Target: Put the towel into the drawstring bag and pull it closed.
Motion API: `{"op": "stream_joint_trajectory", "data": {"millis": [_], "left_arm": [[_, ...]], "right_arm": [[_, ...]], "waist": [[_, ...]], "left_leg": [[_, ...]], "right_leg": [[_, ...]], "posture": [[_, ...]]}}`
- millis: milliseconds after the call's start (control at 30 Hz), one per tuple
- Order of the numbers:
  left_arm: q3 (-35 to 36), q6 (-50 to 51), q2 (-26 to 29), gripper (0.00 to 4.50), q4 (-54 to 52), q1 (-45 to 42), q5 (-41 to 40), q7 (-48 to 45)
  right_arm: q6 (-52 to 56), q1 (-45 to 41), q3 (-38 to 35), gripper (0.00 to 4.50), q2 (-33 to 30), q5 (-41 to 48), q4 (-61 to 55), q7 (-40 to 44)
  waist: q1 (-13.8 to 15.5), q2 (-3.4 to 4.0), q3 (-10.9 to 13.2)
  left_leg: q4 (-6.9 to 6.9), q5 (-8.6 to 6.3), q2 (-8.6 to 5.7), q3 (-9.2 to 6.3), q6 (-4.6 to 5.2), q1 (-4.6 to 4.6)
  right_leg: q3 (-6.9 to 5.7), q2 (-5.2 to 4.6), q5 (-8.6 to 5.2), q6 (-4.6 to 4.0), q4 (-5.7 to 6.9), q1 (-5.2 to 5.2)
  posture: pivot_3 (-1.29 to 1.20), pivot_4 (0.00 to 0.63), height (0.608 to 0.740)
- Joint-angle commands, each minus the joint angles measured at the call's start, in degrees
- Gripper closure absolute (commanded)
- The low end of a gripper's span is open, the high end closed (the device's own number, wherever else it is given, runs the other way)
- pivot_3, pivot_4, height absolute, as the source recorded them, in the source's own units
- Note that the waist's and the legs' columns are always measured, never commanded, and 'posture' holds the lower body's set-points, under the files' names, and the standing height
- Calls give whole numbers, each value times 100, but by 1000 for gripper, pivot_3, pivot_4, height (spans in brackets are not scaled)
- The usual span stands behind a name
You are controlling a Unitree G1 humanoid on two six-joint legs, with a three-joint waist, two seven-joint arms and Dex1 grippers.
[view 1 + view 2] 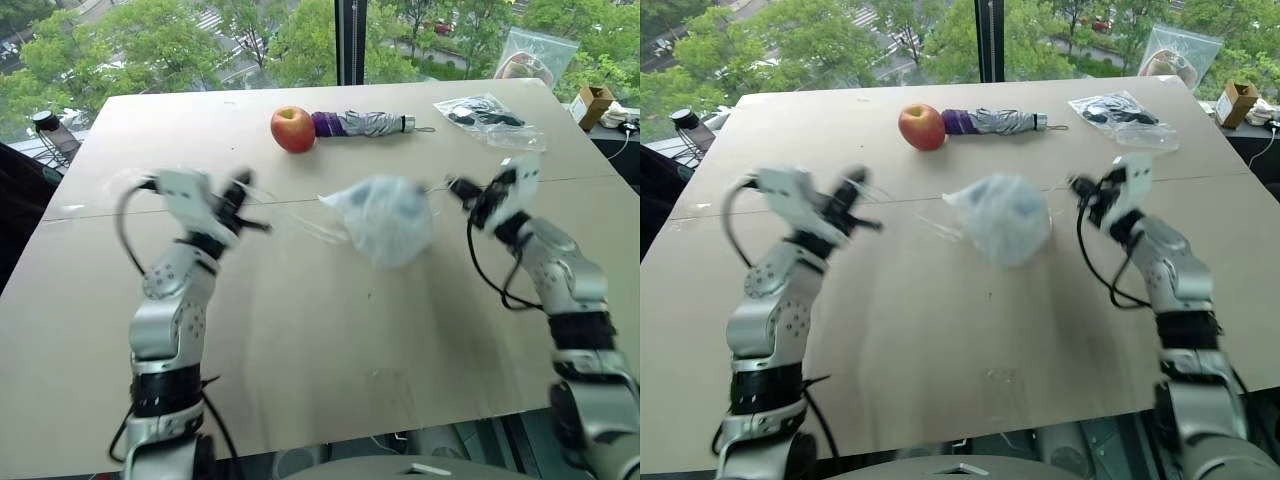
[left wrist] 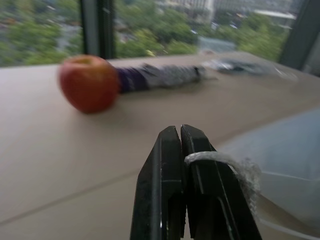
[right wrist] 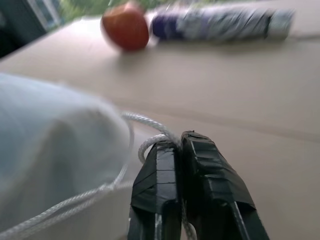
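Note:
The drawstring bag (image 1: pixel 385 218) sits bulging at the middle of the table, slightly lifted between my arms. The light-blue towel (image 1: pixel 1016 200) shows faintly through its thin white fabric. Left of the bag, my left gripper (image 1: pixel 245 207) is shut, with a white cord (image 2: pixel 220 159) caught at its fingers (image 2: pixel 167 165). On the bag's other side my right gripper (image 1: pixel 462 190) is shut on the other cord loop (image 3: pixel 145 122), which runs back to the bag (image 3: pixel 55 145). Both cords stretch out sideways from the bag's mouth.
A red apple (image 1: pixel 293 129) and a folded purple-and-grey umbrella (image 1: pixel 365 124) lie behind the bag. A clear plastic bag (image 1: pixel 490 118) with dark items lies at the back right, with another (image 1: pixel 535 55) and a cardboard box (image 1: pixel 594 103) near the table's far right corner.

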Motion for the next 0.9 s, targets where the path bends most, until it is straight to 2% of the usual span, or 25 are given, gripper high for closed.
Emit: {"op": "stream_joint_trajectory", "data": {"millis": [33,67,100,167,300,467,533,633,700,900], "left_arm": [[100,122,466,3839,-239,307,-136,-639],[135,169,522,3371,-232,356,-180,-708],[179,196,606,3101,-187,432,-187,-781],[280,263,868,2105,-58,701,-222,-1068],[468,348,1285,91,-16,1175,-231,-1494],[679,382,1811,29,-3,1849,-192,-2089],[808,367,1878,29,41,1930,-211,-2104],[942,247,1926,29,1,2112,-127,-2151],[992,84,1925,29,30,2253,-22,-2189],[1080,-252,1828,29,24,2428,171,-2165]], "right_arm": [[145,334,8,3337,-720,-96,-396,905],[144,382,-22,2865,-801,-109,-377,1001],[109,431,-65,2629,-889,-146,-301,1082],[-232,616,-149,1666,-1139,-328,-99,1373],[-692,942,-435,1657,-1366,-310,-24,1947],[-1255,1164,-650,1657,-1438,-429,367,2371],[-1165,1152,-775,1657,-1391,-329,397,2363],[-1322,1138,-972,1657,-1317,-250,496,2428],[-1659,1160,-1097,1657,-1309,-190,701,2802],[-2063,1133,-1065,1657,-1338,-441,1063,3036]], "waist": [[-12,0,2],[-18,0,2],[-26,0,2],[-29,-1,1],[-14,-4,4],[-17,-5,4],[-4,-4,4],[5,-6,5],[4,-5,5],[5,-5,5]], "left_leg": [[3,-1,-3,0,1,-1],[5,-1,-11,2,2,3],[5,-1,-12,1,3,5],[7,0,-10,4,3,18],[10,0,-2,4,2,71],[10,0,2,18,2,102],[9,0,2,22,2,101],[8,0,2,23,2,99],[8,-1,1,26,2,100],[8,-1,2,26,2,102]], "right_leg": [[2,0,0,0,1,0],[7,4,0,-1,0,0],[8,5,-1,-1,0,1],[15,14,0,-1,4,4],[21,27,-15,-26,9,48],[36,26,-21,-19,8,69],[38,20,-20,-21,6,68],[38,14,-15,-29,5,68],[42,12,-15,-29,4,68],[40,13,-15,-30,5,68]], "posture": [[0,150,740],[0,150,740],[0,150,740],[0,150,740],[0,150,740],[0,150,740],[0,150,740],[0,150,740],[0,150,740],[0,150,740]]}}
